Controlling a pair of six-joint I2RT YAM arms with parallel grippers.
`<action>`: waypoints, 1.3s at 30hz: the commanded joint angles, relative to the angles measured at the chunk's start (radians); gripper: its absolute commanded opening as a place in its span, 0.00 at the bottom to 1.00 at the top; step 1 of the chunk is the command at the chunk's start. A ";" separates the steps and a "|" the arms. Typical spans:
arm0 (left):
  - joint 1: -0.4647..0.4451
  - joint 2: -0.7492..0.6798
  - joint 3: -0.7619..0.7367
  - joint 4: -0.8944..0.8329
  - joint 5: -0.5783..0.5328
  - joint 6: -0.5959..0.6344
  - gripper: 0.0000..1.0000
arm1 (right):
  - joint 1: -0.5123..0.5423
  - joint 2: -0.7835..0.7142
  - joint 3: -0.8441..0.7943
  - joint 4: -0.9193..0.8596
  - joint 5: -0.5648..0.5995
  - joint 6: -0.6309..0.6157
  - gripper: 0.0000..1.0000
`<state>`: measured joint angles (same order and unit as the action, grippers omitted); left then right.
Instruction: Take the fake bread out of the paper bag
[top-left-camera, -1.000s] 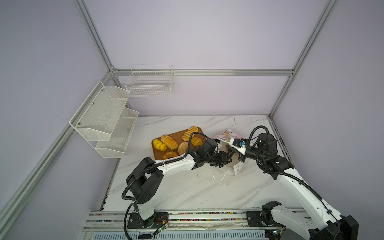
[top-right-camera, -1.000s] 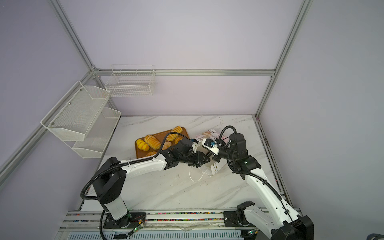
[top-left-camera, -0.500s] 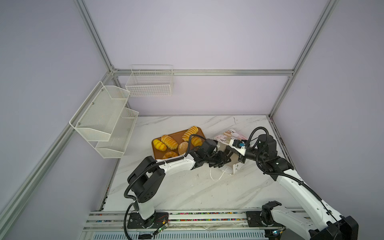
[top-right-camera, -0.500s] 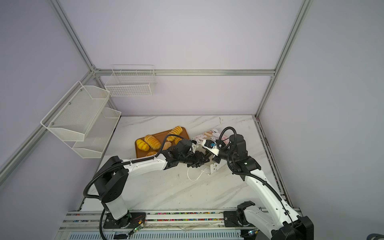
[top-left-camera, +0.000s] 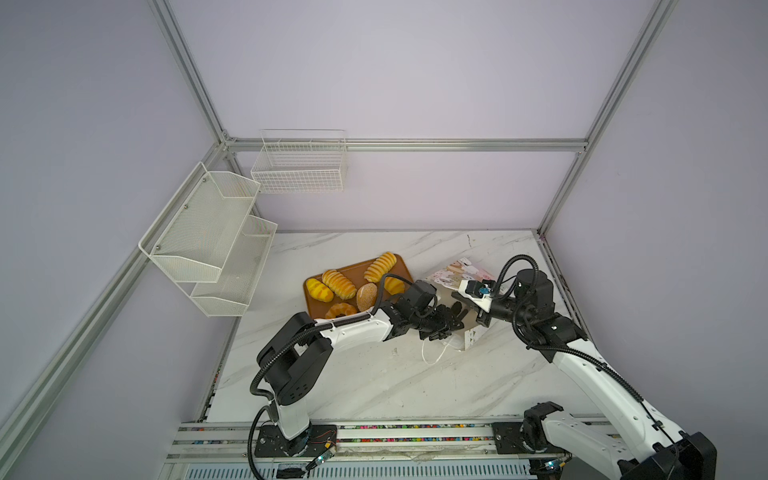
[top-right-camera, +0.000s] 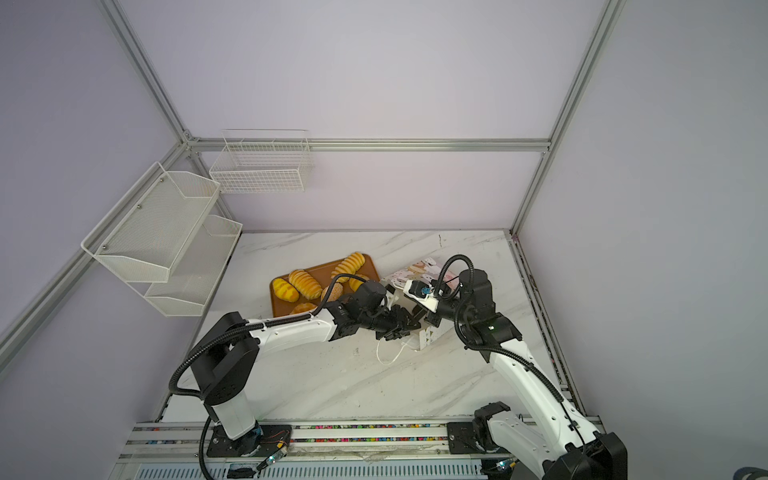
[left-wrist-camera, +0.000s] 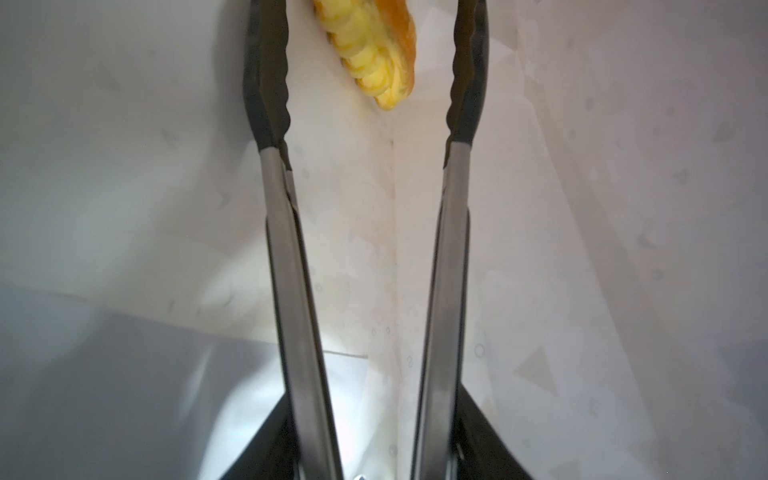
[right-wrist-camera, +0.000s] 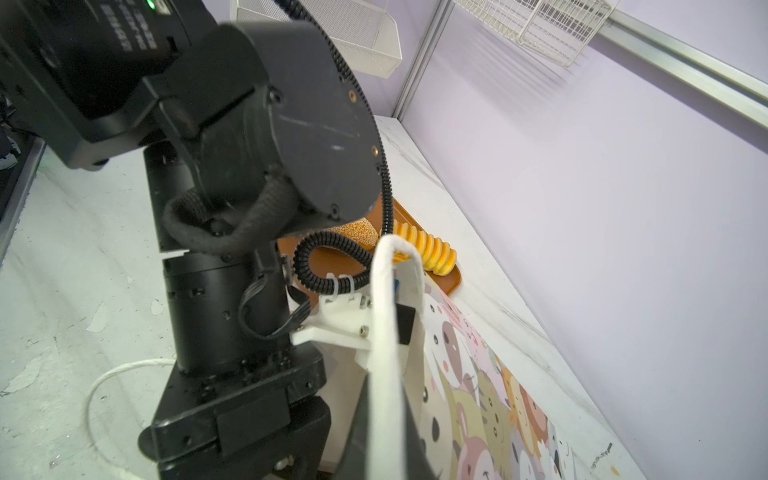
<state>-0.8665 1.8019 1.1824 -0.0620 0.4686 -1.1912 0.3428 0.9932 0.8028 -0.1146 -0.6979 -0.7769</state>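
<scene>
Yellow bread (left-wrist-camera: 374, 54) between tips of left gripper's (top-left-camera: 453, 318) tongs (left-wrist-camera: 291, 249); untouched

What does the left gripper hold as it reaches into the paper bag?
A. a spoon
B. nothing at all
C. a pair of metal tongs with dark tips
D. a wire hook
C: in the left wrist view the two arms of the tongs run out from the left gripper into the white inside of the paper bag, tips apart, with a ridged piece of fake bread ahead between them.
</scene>
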 joint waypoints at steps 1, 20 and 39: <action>-0.003 0.010 0.050 0.038 0.049 -0.030 0.47 | 0.004 -0.001 -0.005 0.030 -0.036 -0.035 0.00; 0.041 0.080 0.147 0.124 0.188 -0.002 0.46 | 0.070 0.018 0.022 -0.016 -0.023 -0.084 0.00; 0.029 0.230 0.261 0.212 0.290 -0.003 0.46 | 0.139 0.048 0.033 -0.001 -0.017 -0.108 0.00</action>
<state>-0.8299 2.0201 1.3273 0.0628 0.7250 -1.2110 0.4572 1.0527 0.8116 -0.1463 -0.6708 -0.8600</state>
